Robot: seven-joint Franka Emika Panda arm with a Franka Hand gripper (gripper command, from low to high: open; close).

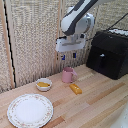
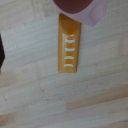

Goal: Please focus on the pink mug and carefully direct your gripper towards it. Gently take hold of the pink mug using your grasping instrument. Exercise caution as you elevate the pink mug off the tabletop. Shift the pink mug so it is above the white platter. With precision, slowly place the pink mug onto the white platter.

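The pink mug [image 1: 68,75] stands upright on the wooden table, its handle toward the exterior view's right. In the wrist view part of its rim [image 2: 80,10], body and handle shows at the picture's top edge. The white platter [image 1: 30,110] with a patterned rim lies at the front on the exterior view's left, well apart from the mug. My gripper [image 1: 69,56] hangs in the air above the mug, not touching it, with nothing between its short dark fingers. The jaws are wide open, and the fingers do not show in the wrist view.
A small white bowl with yellow contents [image 1: 44,84] sits to the left of the mug in the exterior view. An orange rectangular bar [image 1: 75,89] [image 2: 69,45] lies in front of the mug. A black appliance [image 1: 108,54] stands at the back right. Woven screens form the backdrop.
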